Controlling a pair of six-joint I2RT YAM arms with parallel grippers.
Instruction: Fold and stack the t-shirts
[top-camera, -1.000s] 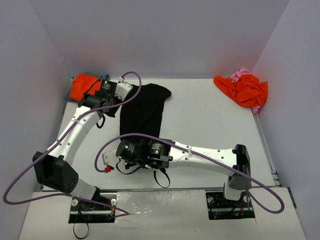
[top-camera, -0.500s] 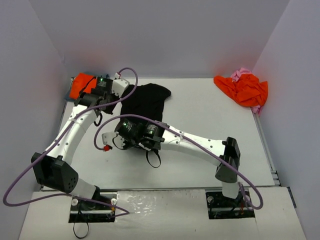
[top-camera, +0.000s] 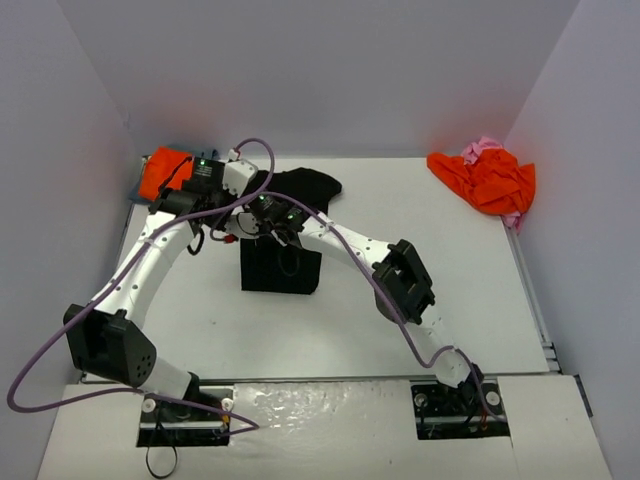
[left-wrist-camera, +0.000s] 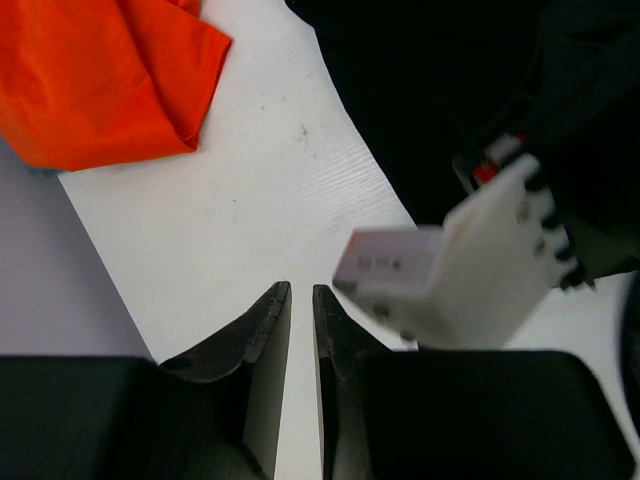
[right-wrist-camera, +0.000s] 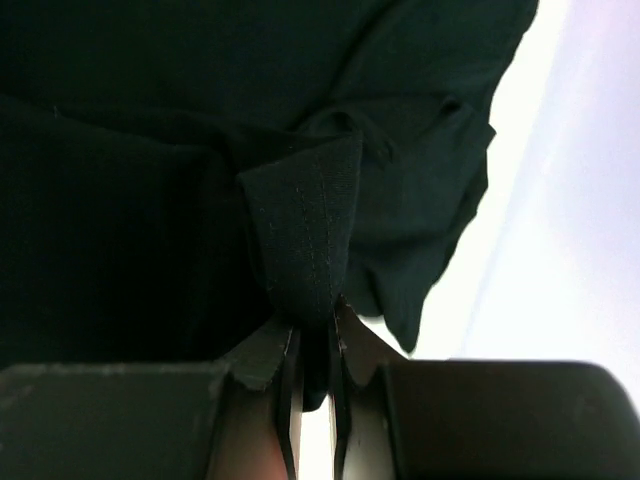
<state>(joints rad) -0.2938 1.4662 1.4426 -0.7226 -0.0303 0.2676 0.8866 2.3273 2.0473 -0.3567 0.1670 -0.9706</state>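
The black t-shirt (top-camera: 281, 270) lies in the left half of the table, its near part doubled back on itself. My right gripper (top-camera: 262, 216) hangs over the shirt's middle, shut on a fold of the black hem (right-wrist-camera: 305, 225); in the right wrist view the right gripper (right-wrist-camera: 315, 322) pinches the cloth between its tips. My left gripper (top-camera: 210, 218) is just left of the shirt. In the left wrist view the left gripper (left-wrist-camera: 301, 290) has only a thin slit between its fingers, holds nothing, and bare table shows through. An orange t-shirt (top-camera: 166, 172) lies at the back left.
A second orange t-shirt (top-camera: 487, 180) lies crumpled on a pink one (top-camera: 486, 147) in the back right corner. The right gripper's white housing (left-wrist-camera: 455, 265) sits close beside my left fingers. Grey walls close in the table on three sides.
The right arm has swung from the near edge toward the back, carrying the black shirt's hem and folding the near half over. The left arm has hardly moved.
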